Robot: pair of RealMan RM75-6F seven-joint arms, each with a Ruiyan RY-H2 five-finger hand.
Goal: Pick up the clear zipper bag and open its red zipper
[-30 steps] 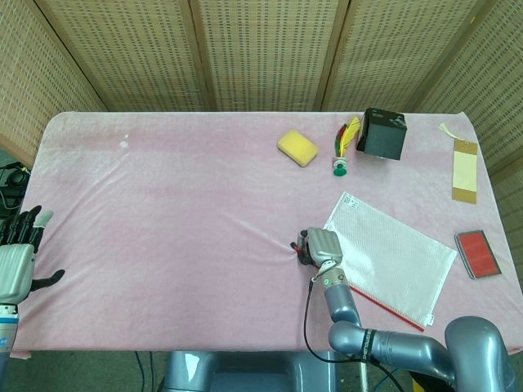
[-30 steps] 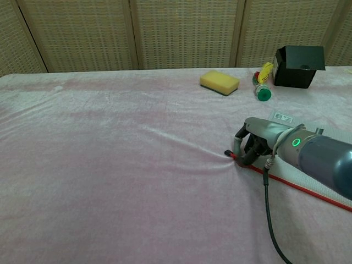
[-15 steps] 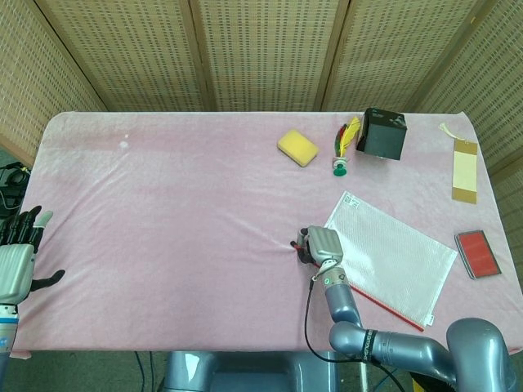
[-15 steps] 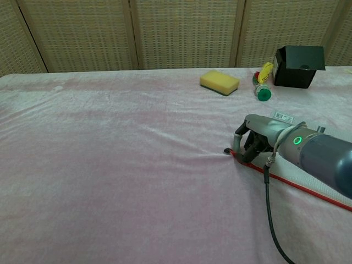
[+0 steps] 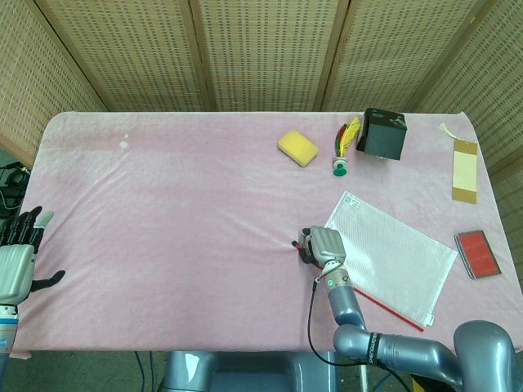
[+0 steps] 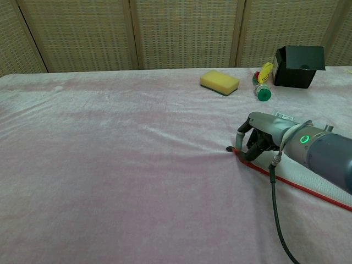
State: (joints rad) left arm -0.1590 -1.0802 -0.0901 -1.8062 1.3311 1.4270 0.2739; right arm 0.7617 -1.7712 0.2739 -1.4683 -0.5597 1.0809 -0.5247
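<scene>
- Head view: clear bag [image 5: 392, 255] lies flat on the pink cloth [image 5: 180, 204], lower right of centre, red zipper [image 5: 384, 304] running along its lower-left edge.
- Right hand [image 5: 320, 245] sits at the bag's left corner, fingers curled down at the zipper's end. A small red tab shows just left of the fingers; whether it's actually pinched, can't tell from here.
- Left hand [image 5: 18, 261] at the far left edge, low in frame, fingers apart, holding nothing, well away from the bag.
- Upper right of frame: yellow sponge [image 5: 297, 147], black box [image 5: 382, 134], a green-capped thing [image 5: 339, 166] with yellow bits beside the box. Right edge: tan tag [image 5: 464, 170] and red card [image 5: 476, 253].
- Chest view: right hand [image 6: 258, 138] right of centre, fingers hooked down over the zipper end; dark pull tip [image 6: 230, 148] pokes out left of the fingertips. Zipper [image 6: 308, 190] trails off to lower right. Grip on the pull is hidden by the fingers, so contact yes, firm hold unclear.
- Bag [image 6: 324, 184] looks still down on the cloth, not lifted.
- Step, my read: getting hold of the zipper corner; pickup not done, zipper shut.
- Next needs: confirm a solid pinch on the corner or pull, lift, bring the left hand across to hold the bag body so the slider can be drawn along.
</scene>
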